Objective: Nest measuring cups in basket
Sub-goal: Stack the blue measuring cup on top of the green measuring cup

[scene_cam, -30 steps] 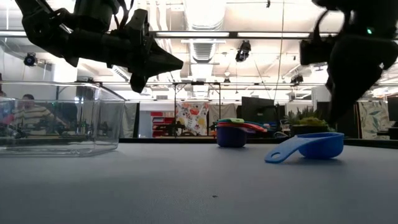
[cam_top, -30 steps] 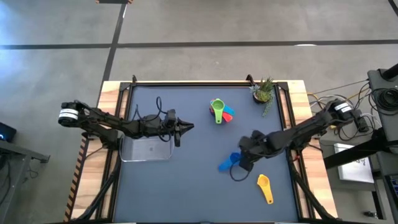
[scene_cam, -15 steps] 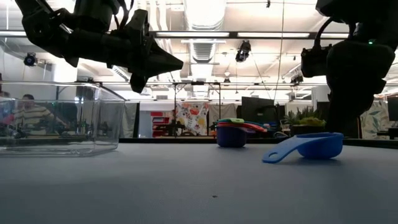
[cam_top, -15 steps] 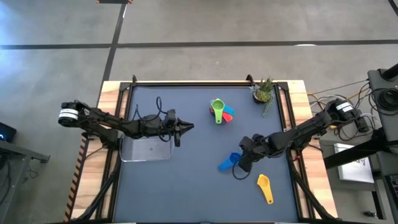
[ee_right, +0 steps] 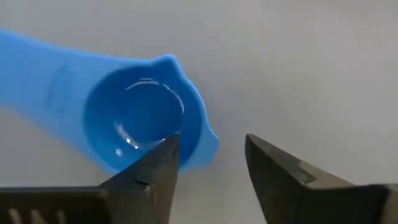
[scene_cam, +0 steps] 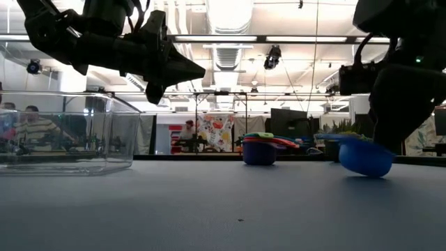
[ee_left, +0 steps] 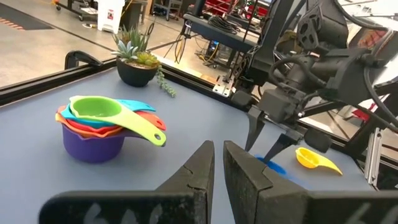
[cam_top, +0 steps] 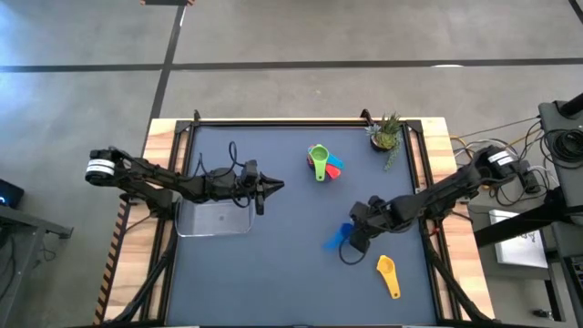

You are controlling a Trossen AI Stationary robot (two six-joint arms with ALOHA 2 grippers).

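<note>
Now blue measuring cup point(scene_cam: 365, 157) tipped, handle swung off surface point(cam_top: 273, 264) since half second earlier. Right gripper point(ee_right: 208, 158) open, one finger inside bowl: grasp starting. Cup sat toward right edge. Left gripper point(ee_left: 216, 163) closed, hovering beside empty basket point(cam_top: 215, 220).
</note>
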